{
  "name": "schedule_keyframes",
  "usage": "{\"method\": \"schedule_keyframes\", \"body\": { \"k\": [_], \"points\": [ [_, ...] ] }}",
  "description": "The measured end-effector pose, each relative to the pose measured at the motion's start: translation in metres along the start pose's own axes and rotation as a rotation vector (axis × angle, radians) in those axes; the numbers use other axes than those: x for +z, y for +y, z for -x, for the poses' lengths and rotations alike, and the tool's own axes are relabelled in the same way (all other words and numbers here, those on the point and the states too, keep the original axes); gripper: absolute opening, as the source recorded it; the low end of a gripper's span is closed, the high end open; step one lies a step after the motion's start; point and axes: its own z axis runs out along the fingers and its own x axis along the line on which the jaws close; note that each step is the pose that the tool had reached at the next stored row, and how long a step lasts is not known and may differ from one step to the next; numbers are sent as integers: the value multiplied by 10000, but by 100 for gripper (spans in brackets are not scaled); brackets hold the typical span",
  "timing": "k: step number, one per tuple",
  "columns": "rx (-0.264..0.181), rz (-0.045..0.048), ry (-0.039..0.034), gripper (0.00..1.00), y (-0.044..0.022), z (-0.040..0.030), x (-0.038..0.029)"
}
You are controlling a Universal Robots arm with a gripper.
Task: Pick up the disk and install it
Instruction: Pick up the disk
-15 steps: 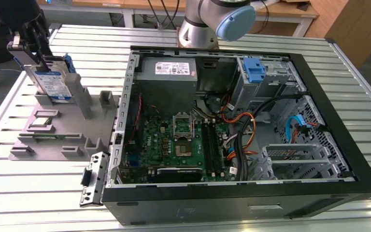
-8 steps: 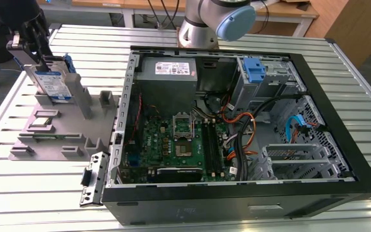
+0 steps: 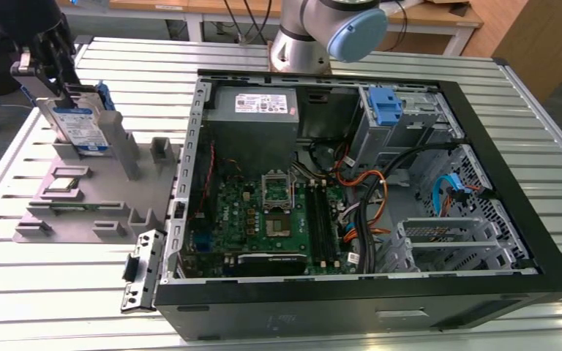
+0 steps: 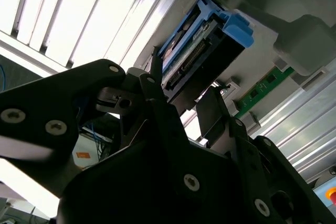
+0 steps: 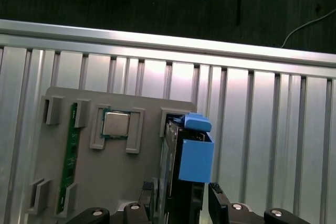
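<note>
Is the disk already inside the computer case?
No, the disk stands upright in the grey holder outside the computer case, on the exterior view's left.

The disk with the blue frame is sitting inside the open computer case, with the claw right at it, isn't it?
Not quite. The disk is not inside the computer case. It stands upright in the grey holder beside the case, on the exterior view's left. The claw is indeed right at it. The exterior view shows this.
</note>
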Motion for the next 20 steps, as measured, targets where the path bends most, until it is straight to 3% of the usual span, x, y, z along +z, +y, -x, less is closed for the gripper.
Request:
{"method": "schedule_keyframes", "body": {
  "k": [20],
  "points": [
    [98, -2, -2, 53, -1, -1, 21]
  ]
}}
